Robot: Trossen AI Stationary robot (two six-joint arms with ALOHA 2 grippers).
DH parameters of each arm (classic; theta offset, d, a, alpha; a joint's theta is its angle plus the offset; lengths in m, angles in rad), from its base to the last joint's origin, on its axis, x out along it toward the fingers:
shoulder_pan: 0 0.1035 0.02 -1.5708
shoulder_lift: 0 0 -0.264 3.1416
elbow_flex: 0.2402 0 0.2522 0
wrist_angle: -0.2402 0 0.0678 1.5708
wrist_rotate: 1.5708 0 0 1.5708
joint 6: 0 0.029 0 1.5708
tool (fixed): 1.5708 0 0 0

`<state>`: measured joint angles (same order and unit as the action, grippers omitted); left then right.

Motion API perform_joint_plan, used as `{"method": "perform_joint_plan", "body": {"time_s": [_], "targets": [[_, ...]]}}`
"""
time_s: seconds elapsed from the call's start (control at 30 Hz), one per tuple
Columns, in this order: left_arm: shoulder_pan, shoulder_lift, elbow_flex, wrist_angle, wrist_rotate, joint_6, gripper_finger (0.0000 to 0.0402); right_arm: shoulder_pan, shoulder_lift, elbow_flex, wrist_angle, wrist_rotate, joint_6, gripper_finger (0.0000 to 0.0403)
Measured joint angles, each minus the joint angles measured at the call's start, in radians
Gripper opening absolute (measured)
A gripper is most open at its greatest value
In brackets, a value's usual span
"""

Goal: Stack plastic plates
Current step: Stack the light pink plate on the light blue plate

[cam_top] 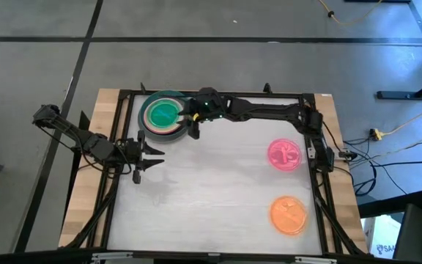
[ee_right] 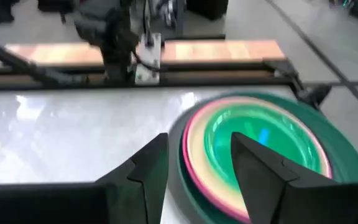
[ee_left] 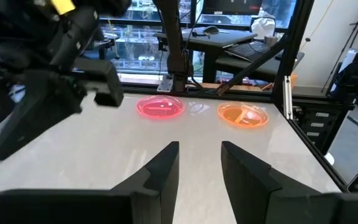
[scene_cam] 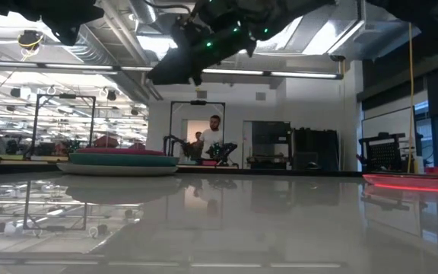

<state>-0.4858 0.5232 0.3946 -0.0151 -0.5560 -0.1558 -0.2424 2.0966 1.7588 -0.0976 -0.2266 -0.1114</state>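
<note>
1. Plates are what we are stacking, and from the high view we are seeing the stack point(cam_top: 161, 114) at the table's point(cam_top: 211, 191) far left corner: a green plate point(cam_top: 163, 114) on top, with pink, pale and teal rims showing under it. The right gripper point(cam_top: 193, 126) is hanging well above the stack's edge. A pink plate point(cam_top: 284, 155) and an orange plate point(cam_top: 289, 214) are lying well apart from the stack, near the right edge. The left gripper point(cam_top: 154, 156) is waiting in front of the stack, fingers parted and empty.

2. From the low view we are seeing the stack point(scene_cam: 119, 163) sitting flat, the right arm hovering above it, and the pink plate's point(scene_cam: 415, 182) rim glowing far off to the right.

3. The left wrist view is showing its fingers point(ee_left: 166, 171) spread over bare table, with the pink plate point(ee_left: 161, 107) and orange plate point(ee_left: 243, 114) beyond.

4. The right wrist view is showing its fingers point(ee_right: 143, 167) open, holding nothing, well above the stack's point(ee_right: 253, 155) near rim.

5. We are judging two risks. The open fingers are so high above the rim that a sideways swing would not nudge the stack askew. The loose plates are shallow, so a grip on a rim could slip.
</note>
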Motion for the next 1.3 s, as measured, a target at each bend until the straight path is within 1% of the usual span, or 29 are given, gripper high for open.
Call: {"method": "perform_joint_plan", "body": {"time_s": [0.1, 0.23, 0.3, 0.4, 0.57, 0.77, 0.9, 1.0, 1.1, 1.2, 1.3], "targets": [[0.0, 0.0, 0.0, 0.0, 0.0, 0.0, 0.0112, 0.0, -0.033, -0.006, -0.067, 0.03, -0.026, 0.0165], [0.0, 0.0, 0.0, 0.001, 0.0, 0.0, 0.0112, 0.0, -0.078, -0.069, -0.049, 0.066, -0.029, 0.0165], [0.0, 0.0, 0.0, 0.0, 0.0, 0.0, 0.0112, 0.0, -0.102, -0.123, -0.031, 0.087, -0.029, 0.0165], [0.0, 0.0, 0.0, 0.001, 0.0, 0.0, 0.0112, 0.0, -0.159, -0.228, 0.027, 0.12, -0.029, 0.0165], [0.0, 0.0, 0.0, -0.001, 0.0, 0.0, 0.0112, 0.0, -0.299, -0.447, 0.078, 0.186, -0.028, 0.0165], [0.0, 0.0, 0.0, 0.0, 0.0, 0.0, 0.0112, 0.001, -0.514, -0.702, 0.069, 0.265, 0.002, 0.0165], [0.0, 0.0, 0.0, -0.001, 0.0, 0.0, 0.0112, 0.001, -0.657, -0.853, 0.035, 0.291, 0.053, 0.0165], [0.0, 0.0, 0.0, 0.0, 0.0, 0.0, 0.0112, 0.001, -0.748, -0.931, -0.039, 0.307, 0.072, 0.0165], [0.0, 0.0, 0.0, 0.0, 0.0, 0.001, 0.0112, 0.001, -0.816, -0.973, -0.186, 0.326, 0.112, 0.0165], [0.001, 0.0, 0.0, -0.001, -0.005, 0.001, 0.0112, 0.001, -0.859, -0.992, -0.356, 0.368, 0.169, 0.0165], [0.001, 0.0, 0.0, 0.0, -0.008, 0.001, 0.0112, 0.001, -0.868, -1.006, -0.526, 0.382, 0.266, 0.0165]]}}
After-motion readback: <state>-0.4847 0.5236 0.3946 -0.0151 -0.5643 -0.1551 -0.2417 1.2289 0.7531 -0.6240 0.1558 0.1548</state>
